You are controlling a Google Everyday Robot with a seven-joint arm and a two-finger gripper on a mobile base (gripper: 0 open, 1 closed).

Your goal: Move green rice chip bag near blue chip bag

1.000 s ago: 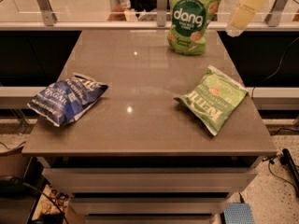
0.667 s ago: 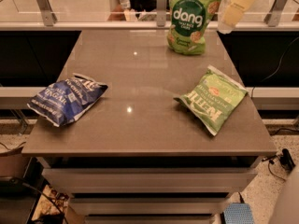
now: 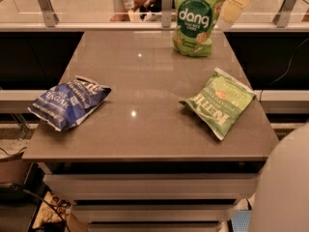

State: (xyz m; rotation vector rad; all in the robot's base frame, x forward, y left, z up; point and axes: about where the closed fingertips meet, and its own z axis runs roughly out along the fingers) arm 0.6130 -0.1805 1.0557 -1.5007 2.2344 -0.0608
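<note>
Three bags sit on the surface [image 3: 145, 76], and as far as we can judge nothing of the task is done yet. The green rice chip bag [image 3: 194, 21] stands upright at the far edge, right of centre, well apart from the blue chip bag [image 3: 69, 102], which lies flat at the left side, overhanging the rim. The tool [image 3: 229, 13] hangs just beside the green rice chip bag's upper right; it is open, but we cannot tell whether it touches the bag. Grasping, carrying and setting down all seem left to do. The stretch between the two bags is bare, so the way left and forward looks open, and the light green Kettle bag [image 3: 221, 102] lies right of that line. We would mind the left rim when setting down.
</note>
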